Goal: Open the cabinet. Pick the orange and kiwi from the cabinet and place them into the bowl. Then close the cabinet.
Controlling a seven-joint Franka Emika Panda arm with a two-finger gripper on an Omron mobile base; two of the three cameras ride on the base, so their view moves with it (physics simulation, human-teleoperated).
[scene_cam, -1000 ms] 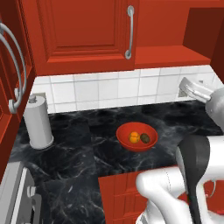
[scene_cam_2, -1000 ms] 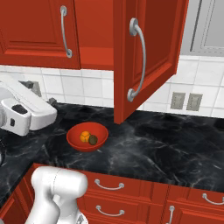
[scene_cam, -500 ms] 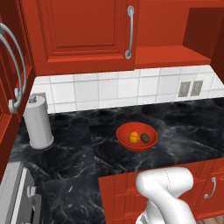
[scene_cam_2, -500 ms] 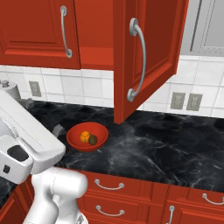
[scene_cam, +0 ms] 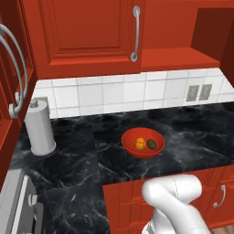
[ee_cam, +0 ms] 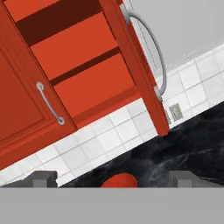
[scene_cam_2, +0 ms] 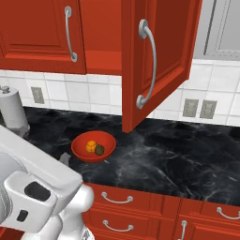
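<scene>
Cabinet (scene_cam_2: 154,61) right door stands open; orange (scene_cam: 140,143) and kiwi (scene_cam: 151,145) sit in the bowl (scene_cam: 143,142); gripper (ee_cam: 113,179) spread wide, empty.

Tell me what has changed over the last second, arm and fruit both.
The arm swung away from the right of the counter, back and down toward the base; the claw stayed open and empty, now looking up at the cabinet. Unchanged: the orange and kiwi lie in the bowl, and the right door stands open.
</scene>
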